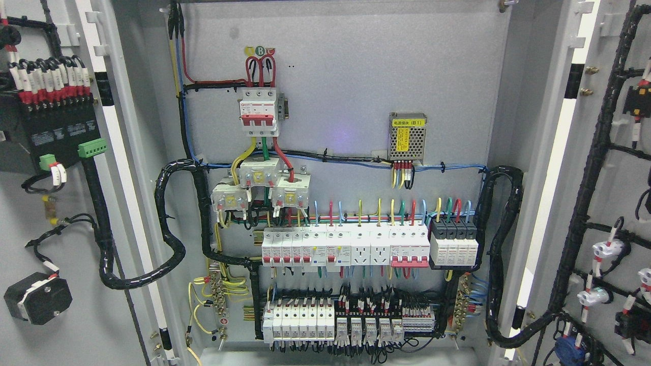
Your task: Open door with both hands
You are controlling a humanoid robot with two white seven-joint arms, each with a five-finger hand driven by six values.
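An electrical cabinet fills the head view with both doors swung wide. The left door (pixel 61 254) shows its grey inner face at the picture's left, carrying a black terminal block and wiring. The right door (pixel 615 213) stands at the picture's right, its inner face laced with black cable looms. Between them the grey back panel (pixel 356 91) is fully exposed. Neither of my hands nor any arm shows in this frame.
On the back panel sit a red-and-white main breaker (pixel 259 112), a small mesh power supply (pixel 407 137), a row of breakers (pixel 356 246) and lower terminal blocks (pixel 346 320). Thick black cable bundles (pixel 173 223) loop from each door into the cabinet.
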